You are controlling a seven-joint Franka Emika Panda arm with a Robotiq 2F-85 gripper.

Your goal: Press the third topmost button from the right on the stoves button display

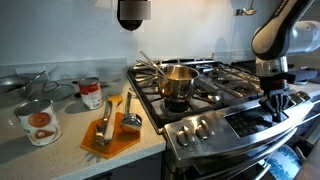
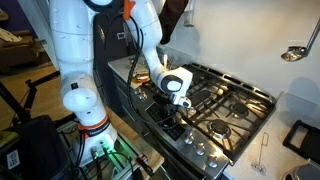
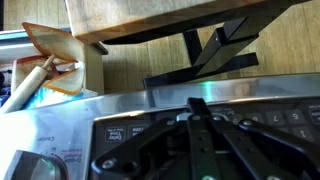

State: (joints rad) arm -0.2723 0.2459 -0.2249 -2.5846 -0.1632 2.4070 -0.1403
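One button display, flush in the stainless front of the stove: rigid, flat keys, nothing to grasp; I judge a light, square tip press suffices. Gripper hovers close above it, jaws pressed together. Third key indistinct.

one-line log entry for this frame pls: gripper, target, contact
gripper: shut, pointed at button display | stove: pot on burner | contact with button: cannot tell | press: not confirmed
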